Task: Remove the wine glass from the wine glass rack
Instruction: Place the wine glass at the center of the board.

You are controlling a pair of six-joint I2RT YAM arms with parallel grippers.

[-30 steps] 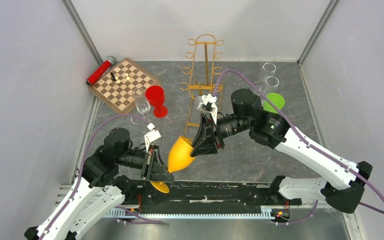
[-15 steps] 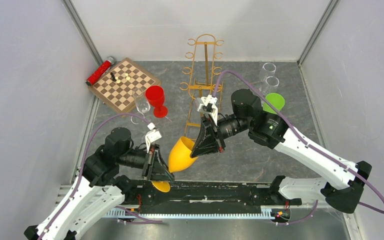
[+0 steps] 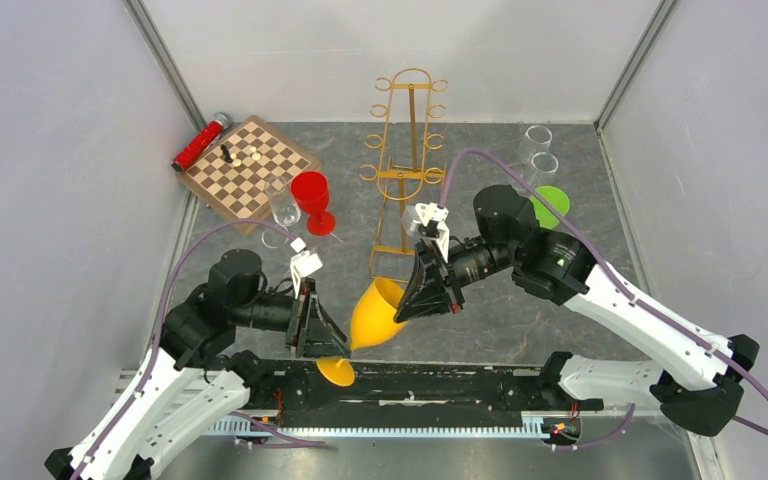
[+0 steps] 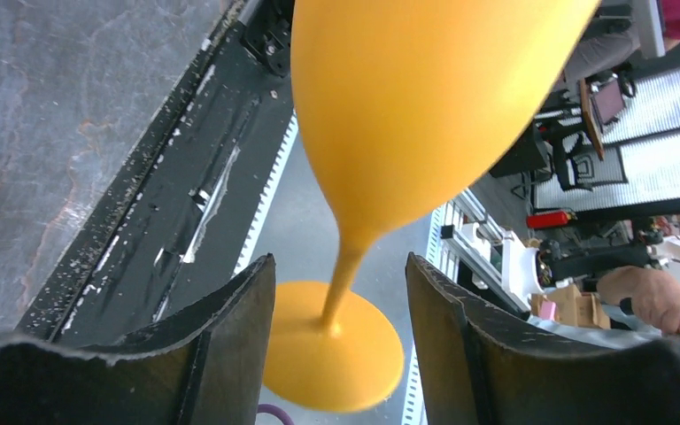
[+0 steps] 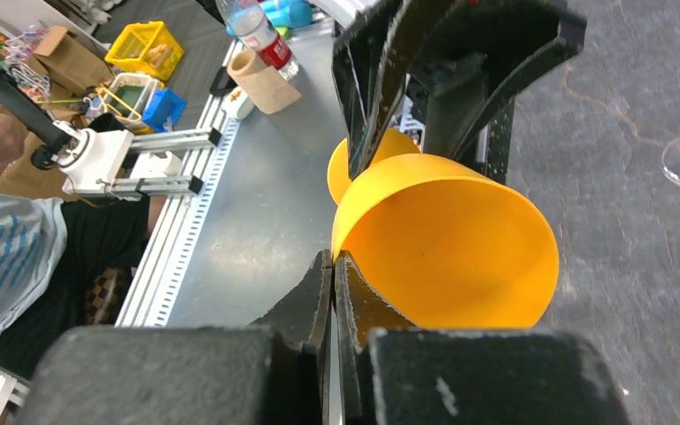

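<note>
Glass [image 3: 375,312] more upright above grey table [image 3: 490,325]

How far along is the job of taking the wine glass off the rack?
Done: the orange wine glass is clear of the gold rack, tilted in the air near the front edge. In hand: the right gripper is shut on its rim; the left gripper has open jaws either side of the stem, not touching. Left: probably a handover or setting it down on the table.
</note>
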